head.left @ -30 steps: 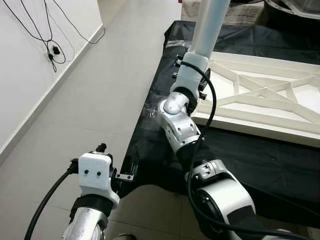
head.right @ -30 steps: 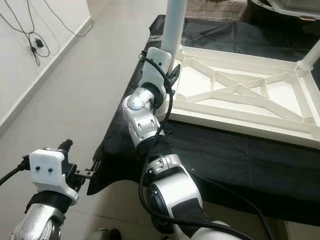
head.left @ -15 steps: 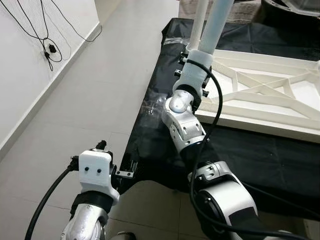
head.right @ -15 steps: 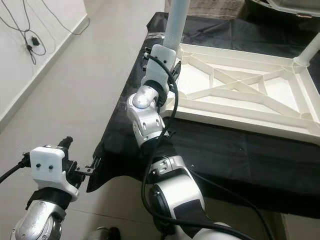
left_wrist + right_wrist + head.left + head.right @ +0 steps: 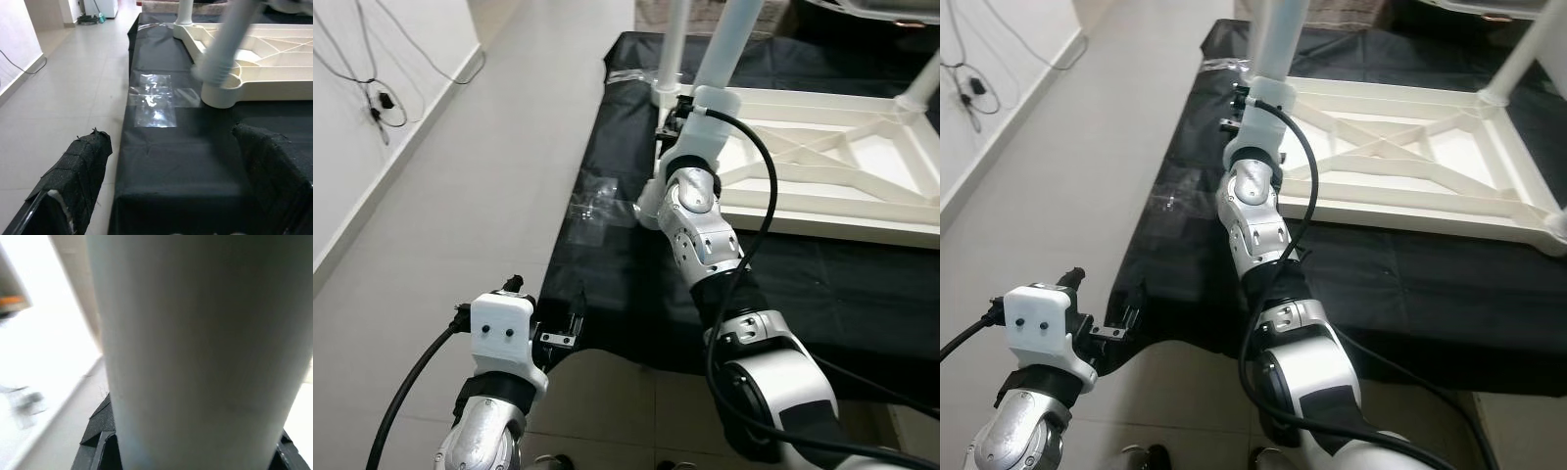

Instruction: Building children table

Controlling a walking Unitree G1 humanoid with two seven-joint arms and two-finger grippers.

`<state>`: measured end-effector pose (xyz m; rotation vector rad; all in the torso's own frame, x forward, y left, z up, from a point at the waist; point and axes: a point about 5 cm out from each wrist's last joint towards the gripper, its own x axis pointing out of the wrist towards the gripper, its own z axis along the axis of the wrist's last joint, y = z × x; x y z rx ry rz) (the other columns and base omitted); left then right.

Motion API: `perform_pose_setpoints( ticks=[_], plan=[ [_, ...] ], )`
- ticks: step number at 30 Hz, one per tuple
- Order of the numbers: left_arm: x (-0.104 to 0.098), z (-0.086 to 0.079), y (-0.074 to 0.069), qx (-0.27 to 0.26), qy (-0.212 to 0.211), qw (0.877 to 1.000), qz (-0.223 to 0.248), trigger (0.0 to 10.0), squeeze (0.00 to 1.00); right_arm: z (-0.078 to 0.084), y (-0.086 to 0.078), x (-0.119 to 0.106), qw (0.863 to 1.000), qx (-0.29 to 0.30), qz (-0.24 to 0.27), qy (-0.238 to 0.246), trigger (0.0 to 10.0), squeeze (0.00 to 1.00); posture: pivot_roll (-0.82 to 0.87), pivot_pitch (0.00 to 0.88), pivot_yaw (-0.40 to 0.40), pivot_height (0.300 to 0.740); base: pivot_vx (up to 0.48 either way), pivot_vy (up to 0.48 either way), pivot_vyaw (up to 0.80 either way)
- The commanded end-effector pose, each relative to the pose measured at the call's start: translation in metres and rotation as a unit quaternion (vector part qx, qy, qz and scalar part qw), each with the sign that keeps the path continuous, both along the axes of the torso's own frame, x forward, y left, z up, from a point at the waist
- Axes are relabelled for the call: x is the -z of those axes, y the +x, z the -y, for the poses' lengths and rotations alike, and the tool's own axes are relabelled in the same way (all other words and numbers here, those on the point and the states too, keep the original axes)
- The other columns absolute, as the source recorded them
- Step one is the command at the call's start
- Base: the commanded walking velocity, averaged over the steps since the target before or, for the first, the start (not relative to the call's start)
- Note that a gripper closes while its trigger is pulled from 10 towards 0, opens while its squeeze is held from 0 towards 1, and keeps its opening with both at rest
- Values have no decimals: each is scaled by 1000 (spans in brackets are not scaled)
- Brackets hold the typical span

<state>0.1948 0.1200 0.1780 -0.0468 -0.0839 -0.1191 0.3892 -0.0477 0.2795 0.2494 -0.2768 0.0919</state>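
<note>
A white children's table lies upside down on a black sheet, its ribbed underside facing up. My right gripper is stretched out to its near left corner and is shut on a white table leg. The leg stands tilted with its foot at the corner socket, and up close the leg has black fingers on either side. My left gripper hangs open and low near the sheet's front corner, holding nothing.
Two more white legs stand up from other corners. A patch of clear tape is stuck on the sheet near the corner. Tiled floor runs along the left to a wall with hanging cables.
The whole view has swung, so the camera moved. My right arm has turned its gripper, keeping the leg at the table's near left corner. The left arm is unchanged.
</note>
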Motion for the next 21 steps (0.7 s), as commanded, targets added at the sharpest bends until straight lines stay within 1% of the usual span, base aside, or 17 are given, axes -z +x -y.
perform_pose_setpoints(
  ticks=[1,2,4,6,7,8,9,10,12,13,14,15,16,17,19,20,21],
  plan=[
    [3,-3,-1,-4,8,1000,-6,10000,0,-13,-1,32,996,-59,-63,-13,10000,0,132,155,-30,740,0,0,0],
    [3,-3,-1,-4,8,1000,-6,10000,0,-13,-1,32,996,-59,-63,-13,10000,0,132,155,-30,740,0,0,0],
    [3,-4,-1,-5,10,1000,-6,10000,0,-18,-2,62,984,-121,-126,-32,10000,0,132,155,-30,740,0,0,0],
    [3,-4,-1,-5,10,1000,-6,10000,0,-18,-2,62,984,-121,-126,-32,10000,0,132,155,-30,740,0,0,0],
    [3,-4,-1,-5,10,1000,-5,10000,0,-20,-3,72,976,-163,-141,-31,10000,0,132,155,-30,740,0,0,0],
    [3,-4,-1,-5,10,1000,-5,10000,0,-20,-3,72,976,-163,-141,-31,10000,0,132,155,-30,740,0,0,0],
    [3,-4,-1,-4,10,1000,-5,10000,0,-19,-3,74,972,-188,-142,-10,10000,0,132,157,-27,740,0,0,0],
    [2,-4,0,-7,17,1000,-4,10000,0,-15,-1,62,969,-211,-122,36,10000,0,135,156,-30,740,0,0,0],
    [2,-4,0,-7,17,1000,-4,10000,0,-15,-1,62,969,-211,-122,36,10000,0,135,156,-30,740,0,0,0],
    [-1,-5,2,-6,17,1000,-1,10000,0,-10,1,43,967,-225,-87,82,10000,0,133,155,-29,740,0,0,0],
    [-4,-6,4,-7,23,1000,4,10000,0,-7,1,25,960,-242,-60,128,10000,0,133,148,-29,740,0,0,0],
    [-4,-6,4,-7,23,1000,4,10000,0,-7,1,25,960,-242,-60,128,10000,0,133,148,-29,740,0,0,0],
    [-6,-9,8,-10,27,1000,6,10000,714,-7,-1,10,950,-267,-30,157,10000,0,134,145,-29,740,0,0,0],
    [-7,-12,11,-12,29,999,6,10000,714,-7,-4,2,944,-283,-13,170,10000,0,134,145,-29,740,0,0,0],
    [-7,-12,11,-12,29,999,6,10000,714,-7,-4,2,944,-283,-13,170,10000,0,134,145,-29,740,0,0,0],
    [-8,-14,15,-9,34,999,6,10000,1000,-10,-9,-5,934,-312,4,171,10000,0,131,139,-27,740,0,0,0],
    [-6,-18,21,-15,48,999,-4,10000,1000,-16,-17,-9,924,-344,13,169,10000,0,133,132,-26,740,0,0,0]
  ],
)
